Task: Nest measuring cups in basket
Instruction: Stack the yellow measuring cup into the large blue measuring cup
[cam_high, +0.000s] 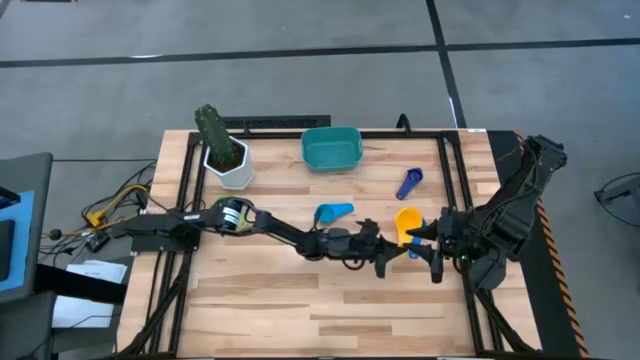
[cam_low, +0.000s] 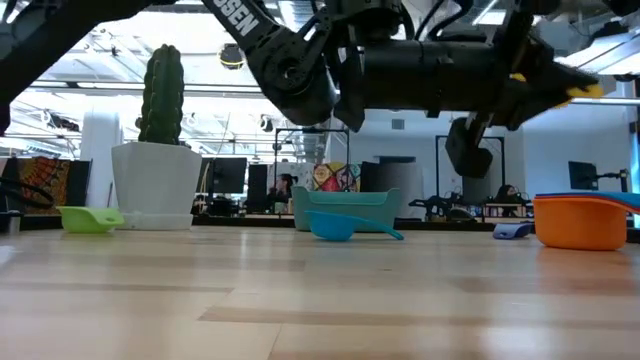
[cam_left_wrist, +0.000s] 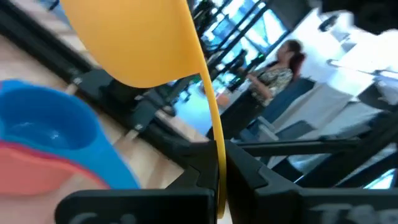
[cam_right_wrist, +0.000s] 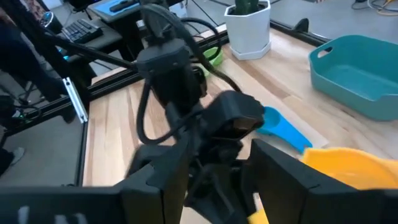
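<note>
My left gripper (cam_high: 392, 246) reaches in from the table's left and is shut on a yellow measuring cup (cam_high: 407, 222), held in the air right of the table's middle. Just below it, a blue cup (cam_left_wrist: 43, 124) sits nested in a red-orange cup (cam_low: 580, 225) on the table. My right gripper (cam_high: 432, 243) stands open right next to them, facing the left gripper, with nothing between its fingers. A light blue cup (cam_high: 333, 212), a dark blue cup (cam_high: 410, 183) and a green cup (cam_low: 88, 218) lie loose on the table. The teal basket (cam_high: 345, 131) stands at the far middle. My left gripper pinches the yellow cup's flat handle (cam_left_wrist: 217, 163) between its two fingers, the handle seen edge-on. The fingers run about level, coming from the table's left. The cup's bowl (cam_left_wrist: 143, 37) sticks out past the fingertips, lifted clear of the table.
A white pot with a green cactus (cam_high: 225, 155) stands at the far left, with the green cup near it. Black frame rails (cam_high: 450, 170) run along the table's sides. Bare wood lies along the near edge. People sit in the room beyond the table.
</note>
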